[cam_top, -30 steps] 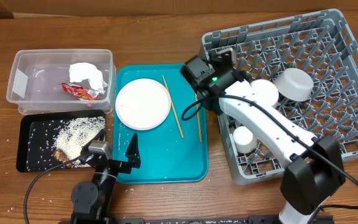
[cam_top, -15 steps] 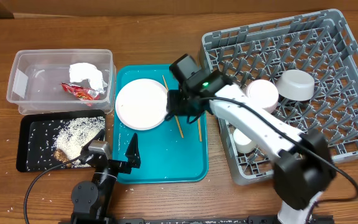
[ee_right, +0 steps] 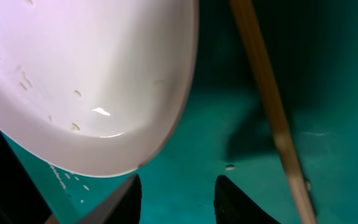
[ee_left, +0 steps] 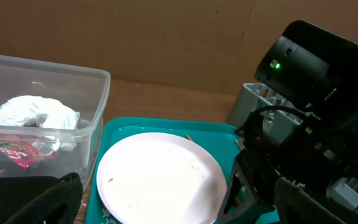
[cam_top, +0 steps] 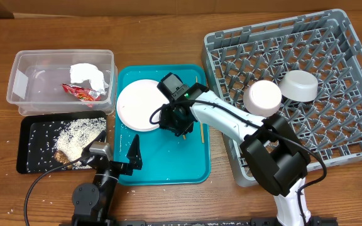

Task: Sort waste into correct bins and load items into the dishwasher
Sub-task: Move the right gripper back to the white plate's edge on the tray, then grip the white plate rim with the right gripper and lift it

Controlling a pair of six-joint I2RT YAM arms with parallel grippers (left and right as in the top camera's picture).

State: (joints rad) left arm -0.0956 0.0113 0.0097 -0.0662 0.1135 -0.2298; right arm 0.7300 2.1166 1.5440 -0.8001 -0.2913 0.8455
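Note:
The round white plate (cam_top: 138, 105) lies on the teal serving tray (cam_top: 168, 164). My right gripper (cam_top: 178, 124) is open and empty, low over the tray between the plate's right rim (ee_right: 86, 81) and a wooden chopstick (ee_right: 272, 106). The second chopstick (cam_top: 201, 132) is partly hidden by the arm. Two pale bowls (cam_top: 263, 97) (cam_top: 299, 85) sit in the grey dish rack (cam_top: 332, 125). The cup is hidden. My left gripper (cam_top: 115, 157) is open and empty at the tray's left edge, facing the plate (ee_left: 160, 177).
The clear tub (cam_top: 24, 63) holds the white napkin (cam_top: 88, 75) and red wrapper (cam_top: 80, 92). The black tray (cam_top: 33, 154) holds rice and brown scraps (cam_top: 80, 133). The right arm (ee_left: 316, 124) stretches from the rack over the teal tray.
My right arm has swung left from the rack's edge across the tray and come down beside the plate's right rim. The left arm has not moved.

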